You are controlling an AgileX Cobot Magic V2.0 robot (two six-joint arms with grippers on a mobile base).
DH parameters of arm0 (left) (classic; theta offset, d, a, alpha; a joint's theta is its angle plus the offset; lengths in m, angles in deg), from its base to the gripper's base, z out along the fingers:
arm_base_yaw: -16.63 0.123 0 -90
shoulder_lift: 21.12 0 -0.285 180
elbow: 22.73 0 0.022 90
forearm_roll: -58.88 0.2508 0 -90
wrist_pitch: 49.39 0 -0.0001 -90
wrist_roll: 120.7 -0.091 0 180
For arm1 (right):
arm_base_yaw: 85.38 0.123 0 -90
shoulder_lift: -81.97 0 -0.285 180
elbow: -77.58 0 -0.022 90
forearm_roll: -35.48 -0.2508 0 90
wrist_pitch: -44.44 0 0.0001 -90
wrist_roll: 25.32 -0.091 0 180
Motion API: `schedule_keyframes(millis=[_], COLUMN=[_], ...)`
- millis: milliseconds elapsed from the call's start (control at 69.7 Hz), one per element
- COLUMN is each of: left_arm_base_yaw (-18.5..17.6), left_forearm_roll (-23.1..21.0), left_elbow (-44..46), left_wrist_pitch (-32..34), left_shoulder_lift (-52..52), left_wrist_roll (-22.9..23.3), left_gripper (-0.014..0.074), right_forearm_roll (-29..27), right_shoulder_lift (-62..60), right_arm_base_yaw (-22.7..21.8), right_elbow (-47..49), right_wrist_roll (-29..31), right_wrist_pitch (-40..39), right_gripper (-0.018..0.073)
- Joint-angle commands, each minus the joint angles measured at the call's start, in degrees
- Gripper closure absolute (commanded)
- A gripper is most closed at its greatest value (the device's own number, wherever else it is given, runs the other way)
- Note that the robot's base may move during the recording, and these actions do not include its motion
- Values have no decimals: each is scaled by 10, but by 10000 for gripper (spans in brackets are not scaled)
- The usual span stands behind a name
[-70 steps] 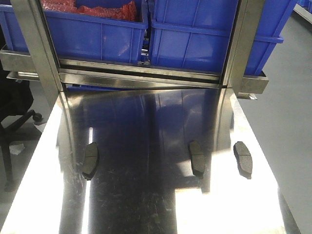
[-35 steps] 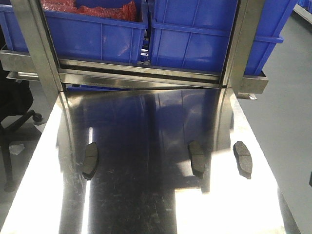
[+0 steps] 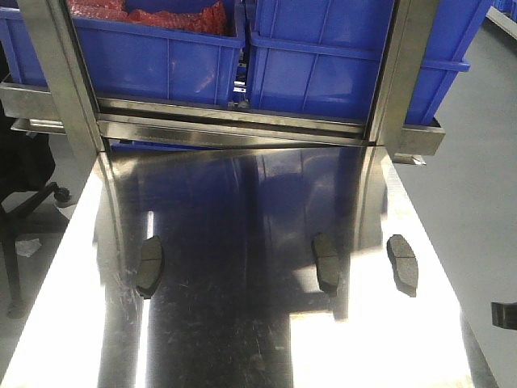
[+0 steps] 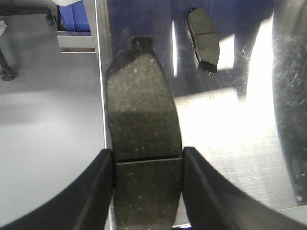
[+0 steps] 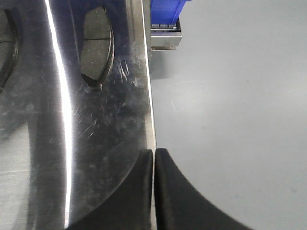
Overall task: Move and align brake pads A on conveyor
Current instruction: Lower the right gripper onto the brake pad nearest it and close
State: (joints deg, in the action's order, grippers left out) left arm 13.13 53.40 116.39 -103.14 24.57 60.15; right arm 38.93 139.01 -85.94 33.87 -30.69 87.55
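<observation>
Three brake pads A lie on the shiny steel tabletop (image 3: 242, 347) in the front view: one at the left (image 3: 149, 267), one in the middle (image 3: 325, 263), one at the right (image 3: 403, 263). My left gripper (image 4: 147, 151) is shut on another grey-brown brake pad (image 4: 143, 120), held lengthwise above the table's left edge; a pad (image 4: 203, 39) lies beyond it. My right gripper (image 5: 154, 153) is shut with nothing in it, over the table's right edge, short of a pad (image 5: 97, 45). A dark part of it (image 3: 505, 314) shows at the front view's right edge. The conveyor is out of view.
Blue crates (image 3: 161, 56) stand on a steel rack behind the table, between two steel posts (image 3: 60, 89). An office chair base (image 3: 28, 202) is on the floor at the left. Grey floor (image 3: 477, 202) runs along the right side.
A dark part of my right gripper has come further into the front view at its right edge and sits lower. The three pads on the table have not moved.
</observation>
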Motion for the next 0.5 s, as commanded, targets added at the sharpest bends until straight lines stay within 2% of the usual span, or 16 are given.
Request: schedule_keyframes(millis=[0, 230, 488], left_arm_base_yaw=[-1, -1, -1], left_forearm_roll=[-7, -7, -7], left_elbow=[15, 15, 15], left_wrist_pitch=[37, 37, 37], left_shoulder_lift=[-1, -1, -1], left_wrist_roll=[5, 5, 5], left_gripper=[603, 603, 603], right_forearm_roll=[1, 1, 10], right_shoulder_lift=[-1, -1, -1], right_arm_base_yaw=[-4, -4, -4], right_elbow=[19, 19, 19], right_wrist_roll=[-3, -2, 2], right_wrist_pitch=[-18, 0, 3], right_gripper=[565, 496, 246])
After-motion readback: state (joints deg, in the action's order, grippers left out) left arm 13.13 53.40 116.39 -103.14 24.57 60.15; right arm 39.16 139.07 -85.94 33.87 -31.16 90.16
